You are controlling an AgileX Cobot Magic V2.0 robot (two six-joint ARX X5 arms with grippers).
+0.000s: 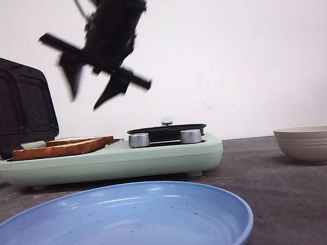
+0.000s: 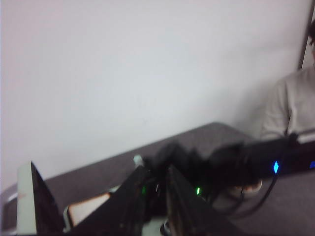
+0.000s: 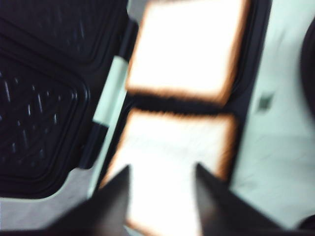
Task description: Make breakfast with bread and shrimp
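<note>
Bread, two slices side by side on the open sandwich maker, lies directly below the right gripper, whose fingers are spread apart in the air, while the left gripper shows fingers slightly parted, holding nothing.

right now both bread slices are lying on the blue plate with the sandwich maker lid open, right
Not quite. The blue plate is bare; both bread slices lie side by side in the sandwich maker, whose lid is indeed open. The front view shows the bare plate; the right wrist view shows the slices.
</note>
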